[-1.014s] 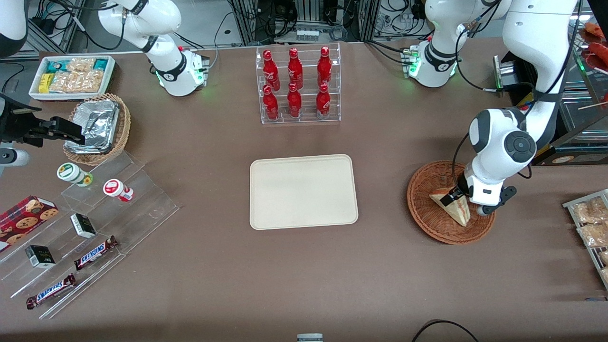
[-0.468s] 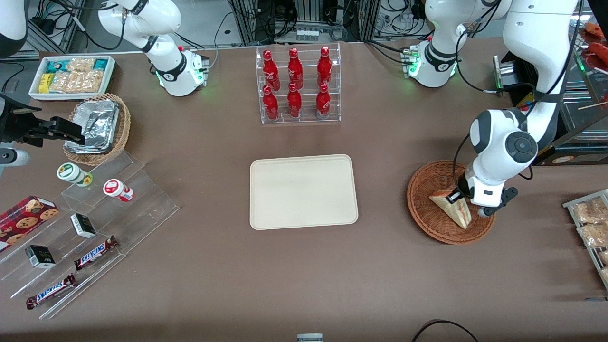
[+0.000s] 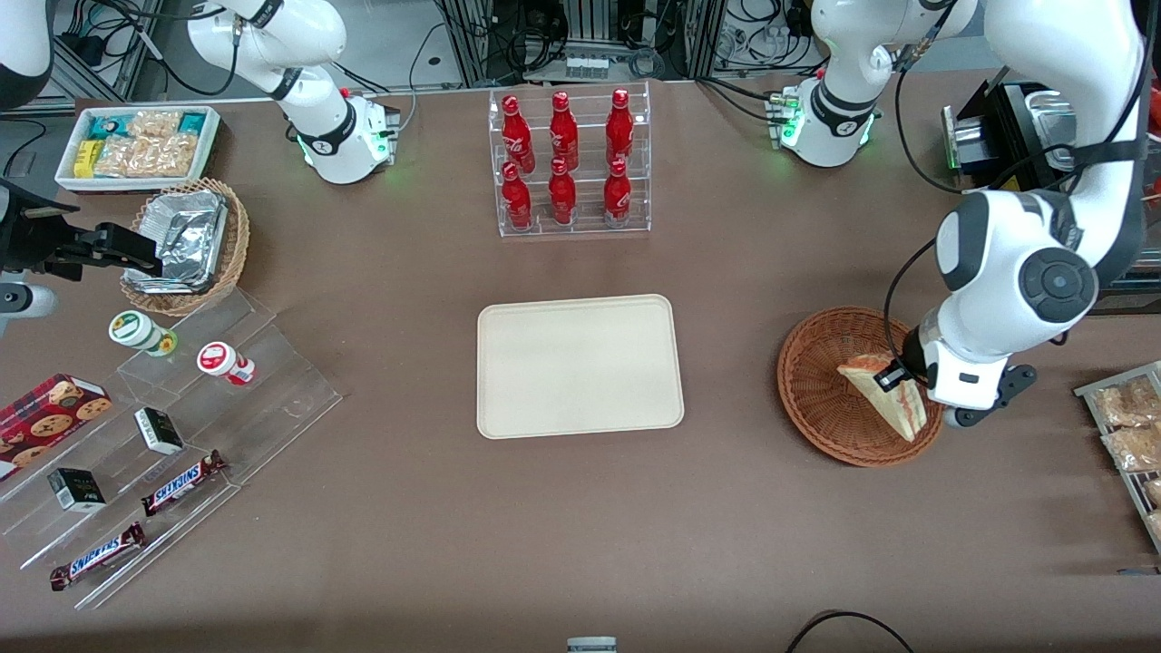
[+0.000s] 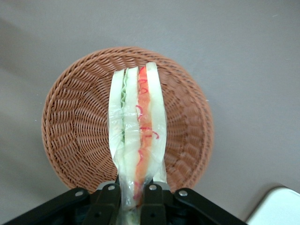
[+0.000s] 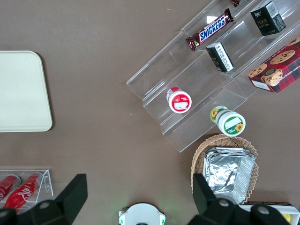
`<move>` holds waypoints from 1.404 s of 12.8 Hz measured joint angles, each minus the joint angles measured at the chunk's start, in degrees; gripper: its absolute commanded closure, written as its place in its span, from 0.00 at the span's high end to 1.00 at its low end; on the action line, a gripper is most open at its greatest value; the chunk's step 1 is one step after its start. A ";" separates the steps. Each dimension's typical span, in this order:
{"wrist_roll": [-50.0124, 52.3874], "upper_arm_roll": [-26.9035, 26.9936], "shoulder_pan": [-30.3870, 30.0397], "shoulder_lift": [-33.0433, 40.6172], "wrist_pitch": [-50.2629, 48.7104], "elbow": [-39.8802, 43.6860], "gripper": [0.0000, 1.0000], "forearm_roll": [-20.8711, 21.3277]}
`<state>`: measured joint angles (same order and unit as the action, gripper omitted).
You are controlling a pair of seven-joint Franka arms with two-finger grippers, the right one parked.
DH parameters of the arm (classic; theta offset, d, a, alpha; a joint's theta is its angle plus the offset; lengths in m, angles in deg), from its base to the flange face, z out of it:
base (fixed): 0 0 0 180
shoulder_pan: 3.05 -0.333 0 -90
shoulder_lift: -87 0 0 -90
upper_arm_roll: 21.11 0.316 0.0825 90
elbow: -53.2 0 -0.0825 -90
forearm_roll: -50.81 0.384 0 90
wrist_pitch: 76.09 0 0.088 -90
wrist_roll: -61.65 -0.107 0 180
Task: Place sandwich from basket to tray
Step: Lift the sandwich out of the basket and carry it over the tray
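Observation:
The sandwich (image 3: 884, 395), a wrapped white-bread wedge with red-orange and green filling, hangs above the reddish-brown wicker basket (image 3: 816, 399) toward the working arm's end of the table. My left gripper (image 3: 902, 381) is shut on its end and holds it lifted over the basket's inside. In the left wrist view the sandwich (image 4: 137, 126) stands edge-on between my gripper's fingers (image 4: 132, 199), with the basket (image 4: 70, 126) well below it. The cream-beige tray (image 3: 579, 365) lies flat at the table's middle, and its corner shows in the left wrist view (image 4: 276, 208).
A clear rack of red bottles (image 3: 567, 163) stands farther from the front camera than the tray. Snack packets (image 3: 1125, 417) lie at the working arm's table end. A clear stepped stand with candy bars (image 3: 181, 426) and a foil-lined basket (image 3: 186, 240) sit toward the parked arm's end.
My gripper has risen with the sandwich and shifted a little toward the working arm's end; the sandwich has left the basket's floor and now hangs above it.

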<state>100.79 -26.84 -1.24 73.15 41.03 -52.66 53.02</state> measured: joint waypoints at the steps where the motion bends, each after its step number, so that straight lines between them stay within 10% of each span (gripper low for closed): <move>1: 0.00 -0.20 0.84 0.06 -0.96 1.46 0.00 0.00; 18: 4.71 -1.47 31.16 -10.85 -6.61 17.41 0.00 -0.02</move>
<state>105.50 -28.32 29.92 62.29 34.42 -35.25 53.01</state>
